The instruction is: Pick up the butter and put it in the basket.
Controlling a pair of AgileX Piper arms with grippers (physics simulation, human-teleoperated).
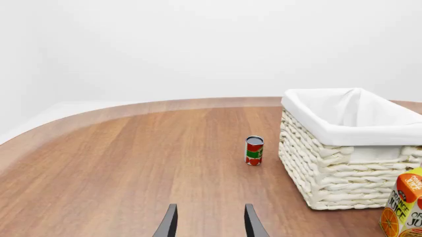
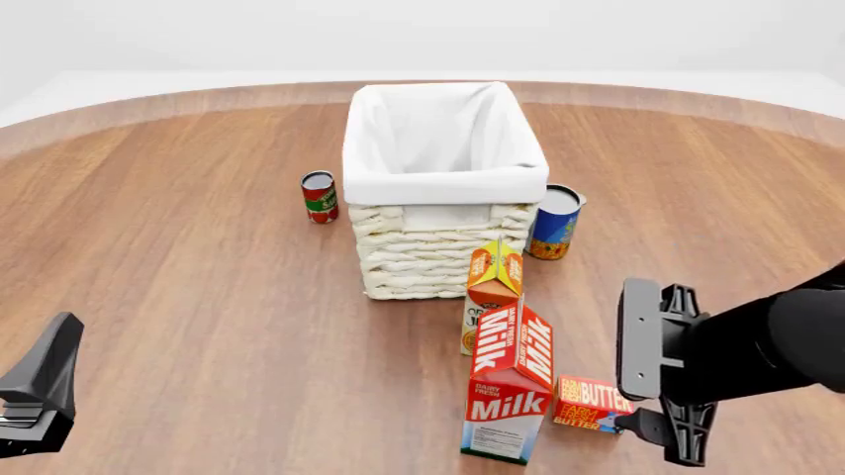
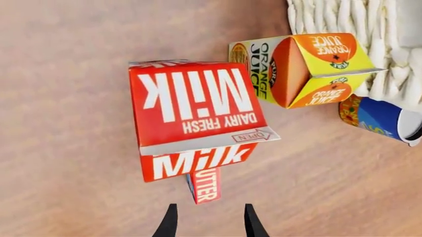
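Orange-red and lying flat on the wooden table (image 2: 198, 297), the butter (image 2: 593, 402) rests just right of the milk carton (image 2: 512, 391), well in front of the wicker basket (image 2: 442, 203). The right gripper (image 3: 209, 222) hangs over it, pointing steeply down, its dark fingers apart with nothing between them; the right arm reaches in from the right edge of the front view. The left gripper (image 1: 209, 224) sits low at the near left, aimed level across the table, jaws likewise apart and empty. The left wrist view shows the basket's side wall with the tomato can (image 1: 254, 150) beside it. The right wrist view shows the orange juice carton (image 3: 303, 69) from above and a blue can (image 3: 379, 118).
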